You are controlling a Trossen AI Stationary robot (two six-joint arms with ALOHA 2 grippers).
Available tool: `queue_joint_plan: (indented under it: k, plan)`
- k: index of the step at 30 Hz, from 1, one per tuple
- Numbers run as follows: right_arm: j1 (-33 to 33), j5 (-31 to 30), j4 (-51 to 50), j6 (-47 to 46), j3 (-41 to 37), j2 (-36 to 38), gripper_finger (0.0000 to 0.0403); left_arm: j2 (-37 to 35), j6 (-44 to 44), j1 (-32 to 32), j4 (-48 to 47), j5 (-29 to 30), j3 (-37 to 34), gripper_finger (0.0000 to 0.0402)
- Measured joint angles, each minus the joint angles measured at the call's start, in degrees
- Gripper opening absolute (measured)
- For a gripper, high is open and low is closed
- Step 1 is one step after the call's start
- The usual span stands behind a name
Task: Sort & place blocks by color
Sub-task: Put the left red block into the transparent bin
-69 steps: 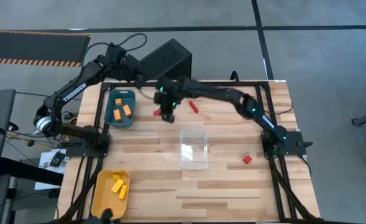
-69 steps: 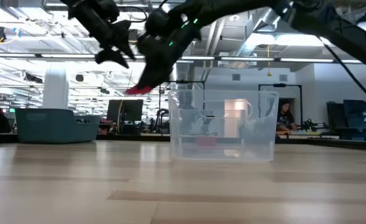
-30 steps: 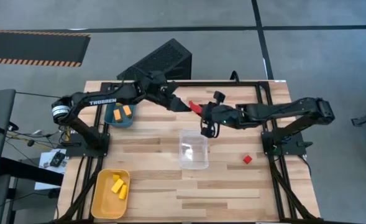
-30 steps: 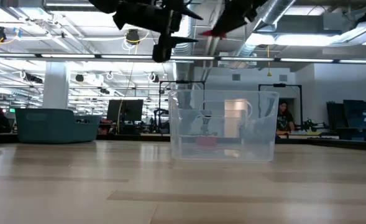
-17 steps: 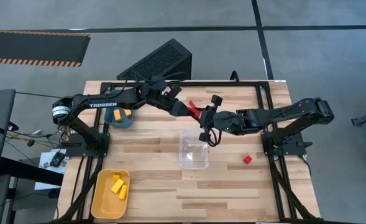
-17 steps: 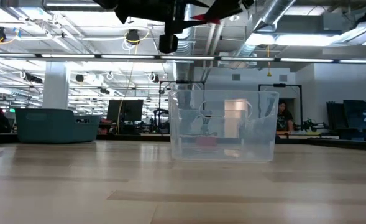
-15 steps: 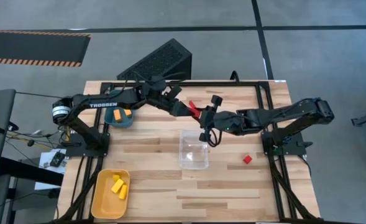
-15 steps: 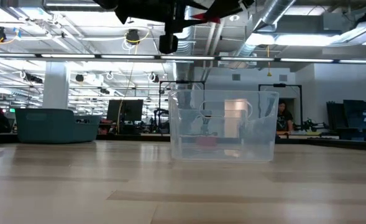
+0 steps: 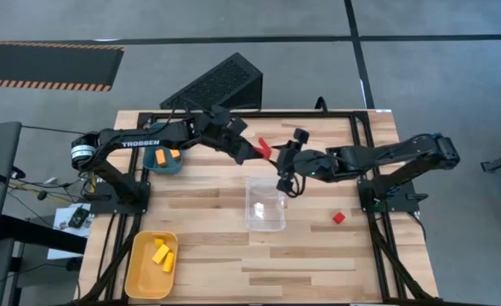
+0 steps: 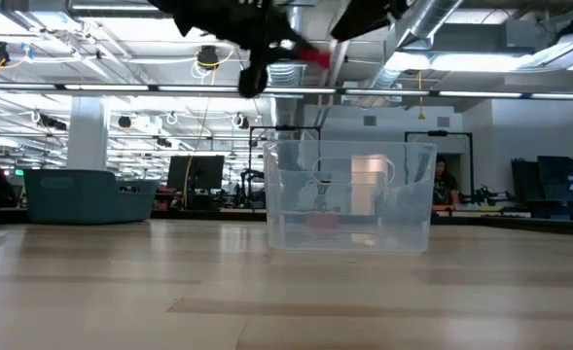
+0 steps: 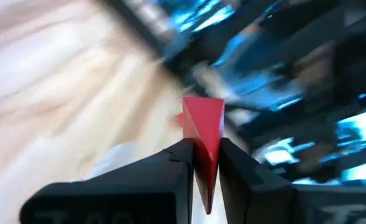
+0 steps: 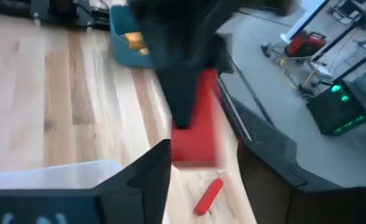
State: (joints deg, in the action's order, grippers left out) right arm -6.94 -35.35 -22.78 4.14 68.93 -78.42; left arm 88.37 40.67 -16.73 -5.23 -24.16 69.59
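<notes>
Evidently a handover is in hand: above the surface, near its far edge and just beyond the clear box (image 9: 265, 204), the left gripper (image 9: 252, 150) has its jaws closed on a red wedge block (image 11: 203, 140). The right gripper (image 9: 285, 161) hangs close beside it, jaws apparently parted. Next, I judge, the wedge must go into the clear box.
</notes>
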Motion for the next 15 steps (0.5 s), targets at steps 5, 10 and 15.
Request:
queue_joint_plan:
  k: [5,10,15]
  plan:
    - [0.5,-0.5,-8.4,-7.4,0.1,4.3,0.0233,1.6,-12.2,3.1,-8.0,4.9,-0.2,0.0022]
    - [4.6,-0.6,-14.4,-14.0,0.2,8.0,0.0235,7.1,-22.8,8.1,-7.0,7.2,-0.1,0.0029]
    - [8.6,1.9,-18.6,-19.5,0.2,10.1,0.0226,12.9,-23.4,10.0,-7.4,9.6,-0.1,0.0030]
